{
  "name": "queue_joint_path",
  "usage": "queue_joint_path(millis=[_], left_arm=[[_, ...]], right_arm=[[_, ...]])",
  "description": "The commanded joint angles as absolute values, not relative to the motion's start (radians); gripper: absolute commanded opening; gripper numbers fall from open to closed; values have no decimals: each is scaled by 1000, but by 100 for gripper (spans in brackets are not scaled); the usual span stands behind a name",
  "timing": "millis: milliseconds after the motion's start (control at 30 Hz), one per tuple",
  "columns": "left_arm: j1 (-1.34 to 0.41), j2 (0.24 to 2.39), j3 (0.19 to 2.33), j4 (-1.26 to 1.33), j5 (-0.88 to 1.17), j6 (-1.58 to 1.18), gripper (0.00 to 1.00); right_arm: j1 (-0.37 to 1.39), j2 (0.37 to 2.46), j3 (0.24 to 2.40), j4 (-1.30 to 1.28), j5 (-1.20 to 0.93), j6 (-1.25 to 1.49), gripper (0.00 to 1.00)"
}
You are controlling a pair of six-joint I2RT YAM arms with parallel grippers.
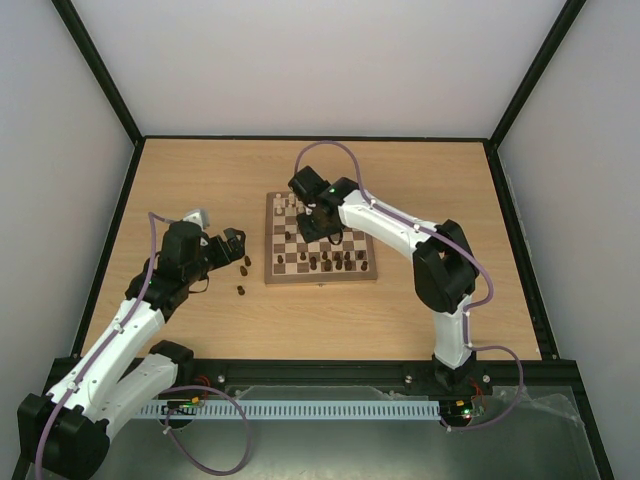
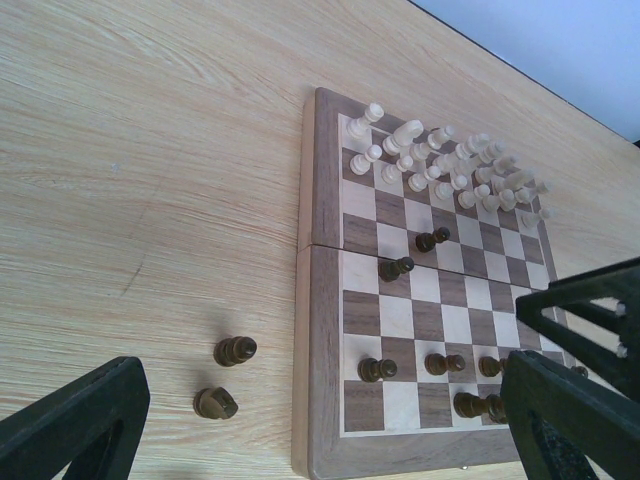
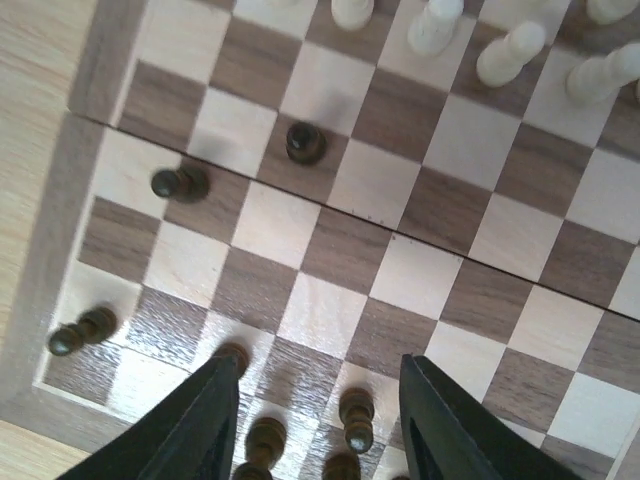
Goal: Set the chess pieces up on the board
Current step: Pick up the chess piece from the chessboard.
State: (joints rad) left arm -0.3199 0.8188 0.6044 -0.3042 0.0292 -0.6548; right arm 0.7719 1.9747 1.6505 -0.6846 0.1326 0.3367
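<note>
The board (image 1: pixel 320 279) lies mid-table. Cream chess pieces (image 2: pixel 440 160) crowd its far rows, and dark ones (image 1: pixel 335 262) stand along its near rows. My right gripper (image 1: pixel 318 218) hovers over the board's middle, open (image 3: pixel 325 420). A dark piece (image 3: pixel 357 420) stands on a square between its fingers, touching neither. Two stray dark pawns (image 3: pixel 305 142) (image 3: pixel 178 182) stand mid-board. Three more dark pieces (image 2: pixel 235 350) (image 2: pixel 215 403) lie on the table left of the board. My left gripper (image 2: pixel 320 440) hangs open above them, holding nothing.
The board's left border (image 2: pixel 322 300) lies just right of the three loose pieces. Bare wooden tabletop (image 1: pixel 180 180) stretches left and behind. Grey enclosure walls and a black frame (image 1: pixel 100 90) ring the table.
</note>
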Motion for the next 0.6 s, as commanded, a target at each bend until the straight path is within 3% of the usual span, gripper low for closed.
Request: queue_joint_path(millis=[0,167,433,533,567], left_arm=[[-315,814,610,-291,23,-651,99],[-314,854,624,-284,21,-652,99],[-315,818,603,-258,51,-656,99],[-315,804,592,-267,62,-656,99],[-315,795,586,-267,67,-657,99]], right_arm=[[778,1964,1721,-764,148,323,48],[778,1954,1733,-747,135,309,65],[778,1942,1728,-693,104,318,79],[777,1944,1729,-692,99,321,89],[777,1943,1728,-691,95,322,96]])
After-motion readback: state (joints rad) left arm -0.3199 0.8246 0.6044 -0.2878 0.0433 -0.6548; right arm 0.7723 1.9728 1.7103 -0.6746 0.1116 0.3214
